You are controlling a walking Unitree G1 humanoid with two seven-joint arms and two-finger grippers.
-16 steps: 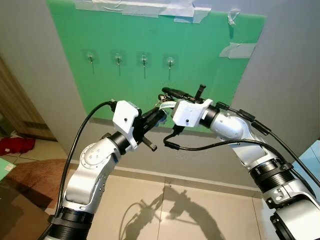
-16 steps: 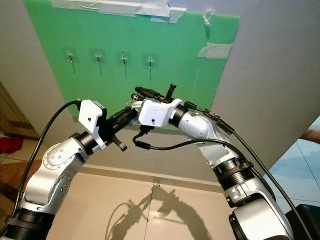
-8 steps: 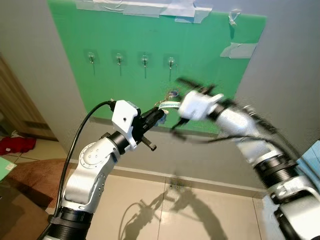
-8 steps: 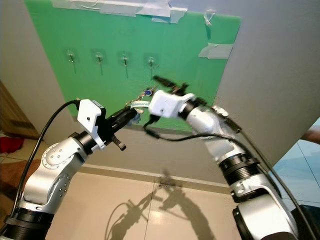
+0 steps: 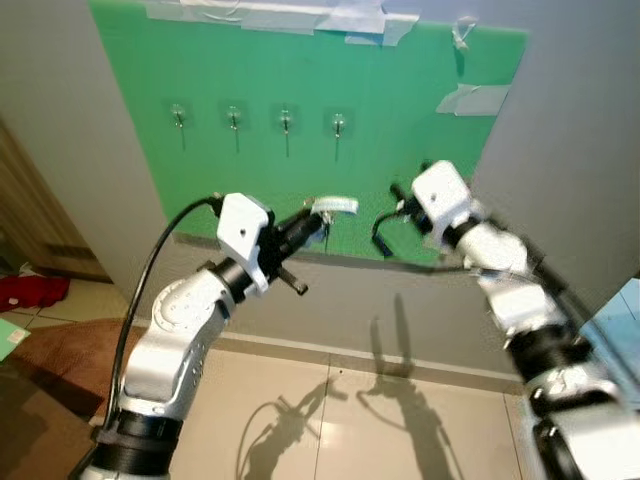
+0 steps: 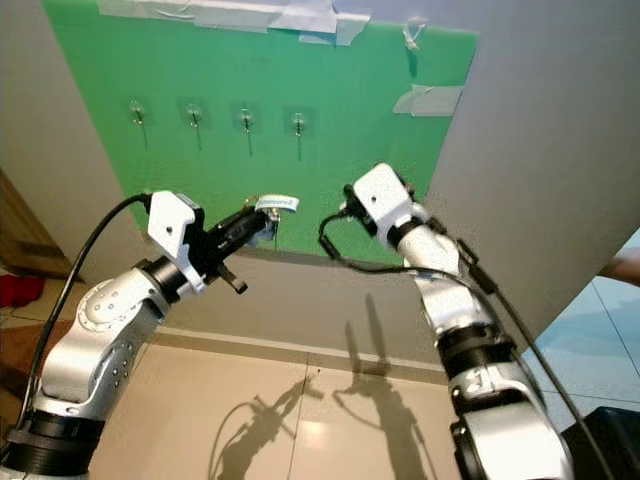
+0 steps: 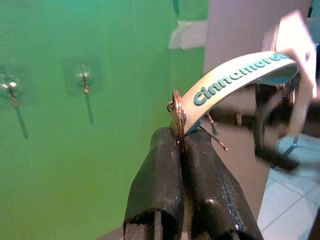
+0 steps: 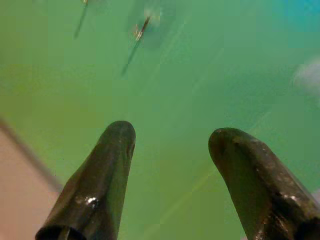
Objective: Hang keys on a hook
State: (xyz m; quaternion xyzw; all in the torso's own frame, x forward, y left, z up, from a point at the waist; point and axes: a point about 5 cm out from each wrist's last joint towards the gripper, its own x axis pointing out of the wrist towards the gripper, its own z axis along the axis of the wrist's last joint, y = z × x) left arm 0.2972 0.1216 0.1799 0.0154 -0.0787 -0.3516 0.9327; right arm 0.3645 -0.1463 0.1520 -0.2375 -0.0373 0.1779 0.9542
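Fingers first: on my left gripper (image 7: 181, 150) they are pressed together on the keys (image 7: 177, 117), pinching the metal ring at their tips, and a pale strap (image 7: 235, 75) lettered in teal arcs away from the pinch. My right gripper (image 8: 172, 142) has its fingers (image 8: 107, 165) spread wide with nothing between them, pointing at green.

Largest thing in front of me is the green board (image 5: 400, 130), leaning on a grey wall (image 5: 590, 140) and covering the upper middle of the eye views. White tape (image 5: 360, 18) holds its top edge, and another strip (image 5: 470, 98) sits near its upper right corner. Below, the tiled floor (image 5: 330, 420) runs along the bottom of the frame, with the shadows of my arms on it.

My left arm (image 5: 175, 330) rises from the lower left and reaches toward the centre. My right arm (image 5: 520, 300) comes up from the lower right, its wrist lifted to the board's lower right part, well apart from the left gripper.

Four hooks (image 5: 285, 122) hang in a row across the board's upper left. The keys sit at the centre of the frame, below the rightmost hook (image 5: 338, 125) and apart from it, the strap (image 5: 335, 204) showing white just past my left fingertips.
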